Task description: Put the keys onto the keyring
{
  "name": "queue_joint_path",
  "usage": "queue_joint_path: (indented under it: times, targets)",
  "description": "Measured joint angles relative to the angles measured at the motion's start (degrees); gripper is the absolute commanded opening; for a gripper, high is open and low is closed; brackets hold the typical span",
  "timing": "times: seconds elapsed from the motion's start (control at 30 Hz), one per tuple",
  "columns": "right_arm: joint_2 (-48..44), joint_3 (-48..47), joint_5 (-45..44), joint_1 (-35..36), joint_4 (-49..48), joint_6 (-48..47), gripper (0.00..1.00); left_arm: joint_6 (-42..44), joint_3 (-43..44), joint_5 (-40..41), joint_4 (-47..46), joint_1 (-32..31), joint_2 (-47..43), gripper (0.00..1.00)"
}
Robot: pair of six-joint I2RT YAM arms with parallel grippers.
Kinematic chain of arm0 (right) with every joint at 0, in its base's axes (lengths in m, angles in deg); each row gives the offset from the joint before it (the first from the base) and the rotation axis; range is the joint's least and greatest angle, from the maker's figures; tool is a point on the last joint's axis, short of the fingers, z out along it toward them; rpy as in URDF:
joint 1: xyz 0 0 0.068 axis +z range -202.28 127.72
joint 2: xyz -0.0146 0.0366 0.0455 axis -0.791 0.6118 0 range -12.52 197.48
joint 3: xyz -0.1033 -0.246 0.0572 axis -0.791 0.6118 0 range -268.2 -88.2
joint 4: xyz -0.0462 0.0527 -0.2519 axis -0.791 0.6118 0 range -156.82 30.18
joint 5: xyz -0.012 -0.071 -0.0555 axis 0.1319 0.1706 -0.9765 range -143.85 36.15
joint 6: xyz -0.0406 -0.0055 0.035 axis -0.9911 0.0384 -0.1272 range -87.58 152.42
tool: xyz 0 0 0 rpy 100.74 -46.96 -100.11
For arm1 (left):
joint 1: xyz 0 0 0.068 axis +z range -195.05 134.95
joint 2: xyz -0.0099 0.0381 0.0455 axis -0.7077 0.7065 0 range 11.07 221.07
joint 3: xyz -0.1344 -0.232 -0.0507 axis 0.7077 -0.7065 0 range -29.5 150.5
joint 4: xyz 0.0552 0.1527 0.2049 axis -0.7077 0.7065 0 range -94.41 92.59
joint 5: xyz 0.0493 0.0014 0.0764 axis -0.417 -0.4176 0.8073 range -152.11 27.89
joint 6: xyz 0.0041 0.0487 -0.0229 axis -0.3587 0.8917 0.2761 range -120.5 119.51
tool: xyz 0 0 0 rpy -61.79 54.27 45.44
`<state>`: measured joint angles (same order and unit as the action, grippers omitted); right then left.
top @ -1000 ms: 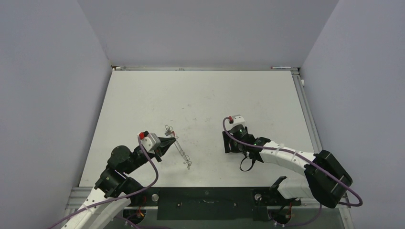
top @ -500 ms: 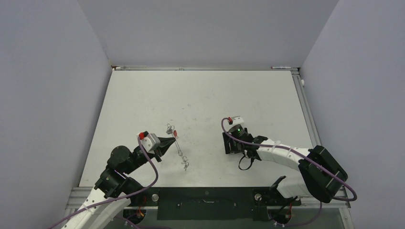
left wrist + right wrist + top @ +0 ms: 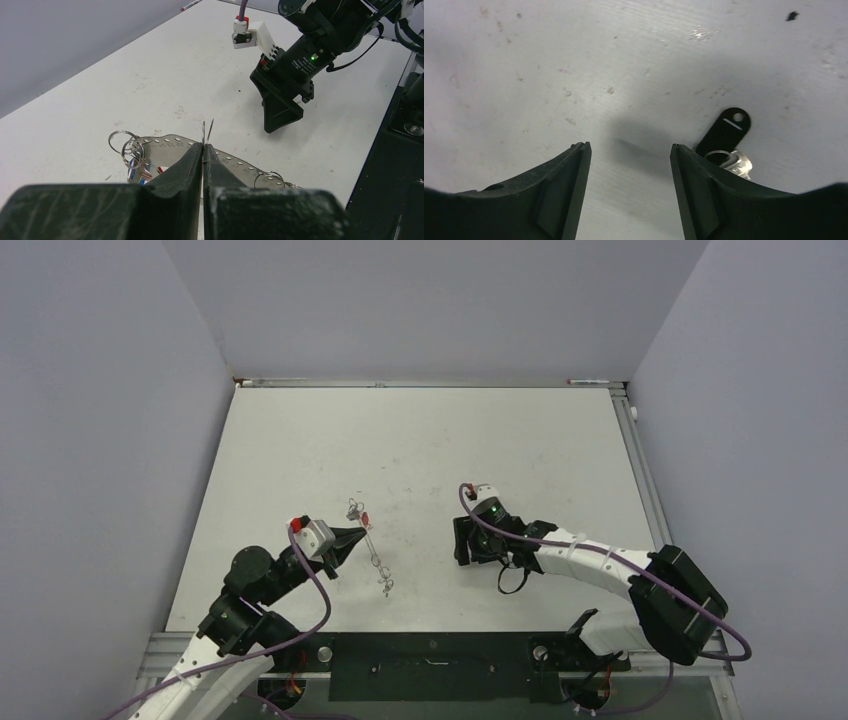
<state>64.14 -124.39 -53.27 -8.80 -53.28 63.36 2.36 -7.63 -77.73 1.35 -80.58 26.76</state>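
Left gripper point(image 3: 203, 148) is pinched tight on the keyring point(image 3: 170, 143) wire. Red key point(image 3: 366, 518) hangs near the left gripper's tips. Blue key point(image 3: 136, 174) is only glimpsed beside it, apparently threaded too. Right gripper point(image 3: 630, 147), spread and empty, has slid toward the left one over the last second. Black key point(image 3: 724, 131) lies on the table just outside one finger, not between them, so it likely needs recentring before pickup. Count: three keys, one keyring.

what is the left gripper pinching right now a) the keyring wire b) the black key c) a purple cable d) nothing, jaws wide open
a: the left gripper is shut on the thin wire of the keyring, while the black key lies on the table beside the open right gripper.
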Motion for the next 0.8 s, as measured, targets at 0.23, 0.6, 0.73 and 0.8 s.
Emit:
queue_joint_path:
  times: [0.23, 0.6, 0.73, 0.8]
  targets:
    - [-3.5, -0.2, -3.0, 1.9, 0.8, 3.2, 0.61, 0.2, 0.0, 0.0, 0.7, 0.0, -0.4, 0.00]
    - [-4.5, -1.1, -20.2, 0.0, 7.1, 13.7, 0.48, 0.3, 0.0, 0.0, 0.9, 0.0, -0.6, 0.00]
    - [-2.5, -0.3, -20.8, 0.0, 6.4, 14.5, 0.47, 0.3, 0.0, 0.0, 0.9, 0.0, -0.6, 0.00]
    - [-1.6, 0.4, -20.8, 0.0, 6.2, 14.8, 0.47, 0.3, 0.0, 0.0, 0.9, 0.0, -0.6, 0.00]
